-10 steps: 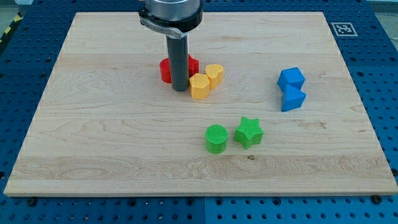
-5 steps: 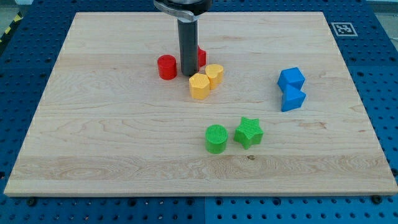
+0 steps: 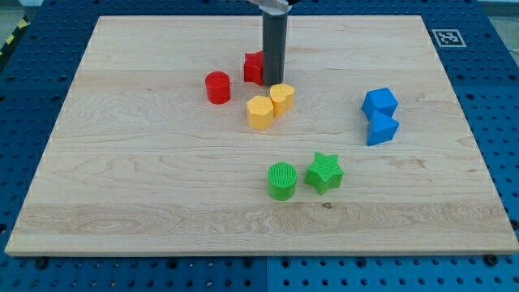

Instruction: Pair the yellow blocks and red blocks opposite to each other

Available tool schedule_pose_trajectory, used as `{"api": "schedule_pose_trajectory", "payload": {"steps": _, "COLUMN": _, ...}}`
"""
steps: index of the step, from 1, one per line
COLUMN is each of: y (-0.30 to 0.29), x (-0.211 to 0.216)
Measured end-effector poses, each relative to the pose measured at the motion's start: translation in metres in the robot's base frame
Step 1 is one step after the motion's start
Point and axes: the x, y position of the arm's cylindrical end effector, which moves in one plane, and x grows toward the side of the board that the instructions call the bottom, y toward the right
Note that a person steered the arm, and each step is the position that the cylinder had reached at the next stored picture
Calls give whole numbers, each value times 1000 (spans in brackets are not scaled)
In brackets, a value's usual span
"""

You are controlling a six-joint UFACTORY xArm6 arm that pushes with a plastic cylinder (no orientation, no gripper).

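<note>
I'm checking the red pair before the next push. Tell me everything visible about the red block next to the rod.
The red block looks like matte plastic, blocky with flat faces; its exact shape is unclear because the rod hides its right side. It sits upright on the wooden board, near the view's top centre. My tip stands right against its right edge. The red cylinder lies apart, to its lower left.

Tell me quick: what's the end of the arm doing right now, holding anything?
No jaws on this arm, just a rod; it holds nothing.
My tip is down on the board, against the right side of the red block, just above the yellow blocks.
</note>
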Motion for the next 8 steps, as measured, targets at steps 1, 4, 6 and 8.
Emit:
{"api": "schedule_pose_trajectory", "payload": {"steps": 1, "y": 0, "x": -16}}
{"api": "schedule_pose_trajectory", "payload": {"steps": 4, "y": -6, "x": -36}}
{"api": "schedule_pose_trajectory", "payload": {"steps": 6, "y": -49, "x": -17}}
{"api": "schedule_pose_trajectory", "payload": {"steps": 8, "y": -86, "x": -25}}
